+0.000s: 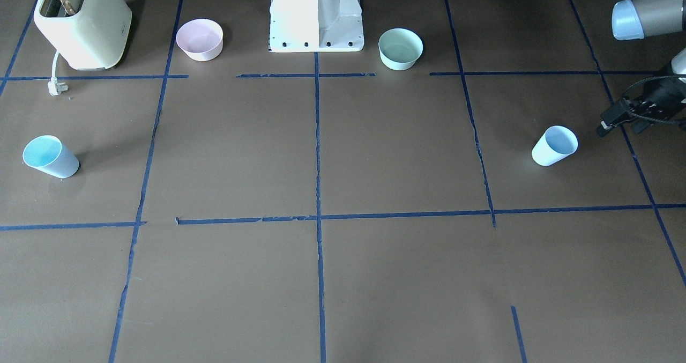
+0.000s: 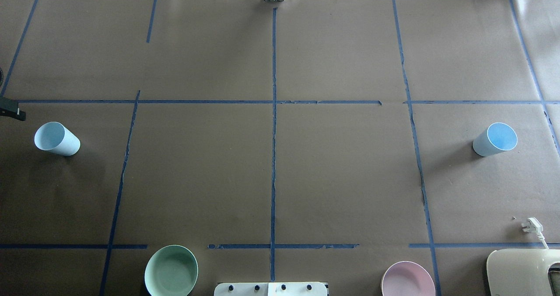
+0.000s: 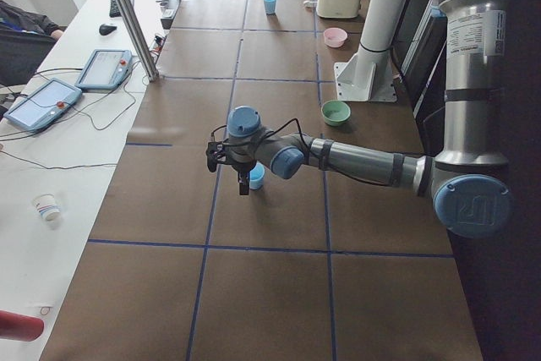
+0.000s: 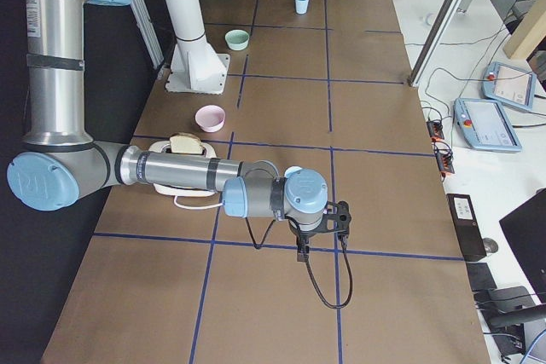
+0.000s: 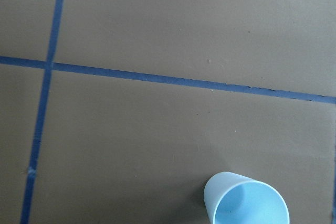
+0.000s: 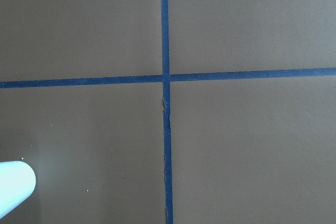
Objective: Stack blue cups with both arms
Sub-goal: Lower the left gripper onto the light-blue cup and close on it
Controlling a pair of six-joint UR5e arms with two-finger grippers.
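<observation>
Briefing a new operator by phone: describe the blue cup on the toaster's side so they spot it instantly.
Find the cream toaster on the robot's right. In the next taped square, away from the robot's base, stands a pale blue cup. Its inside is brighter blue than that of the other cup.

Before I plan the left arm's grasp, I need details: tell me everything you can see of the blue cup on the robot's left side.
The blue cup is a small, tapered, handleless tumbler, pale blue outside, brighter inside, looking like matte plastic. It stands upright, mouth up, empty, on the brown-covered table within a taped square. Only the table touches it; the left pincer hangs beside it, apart.
</observation>
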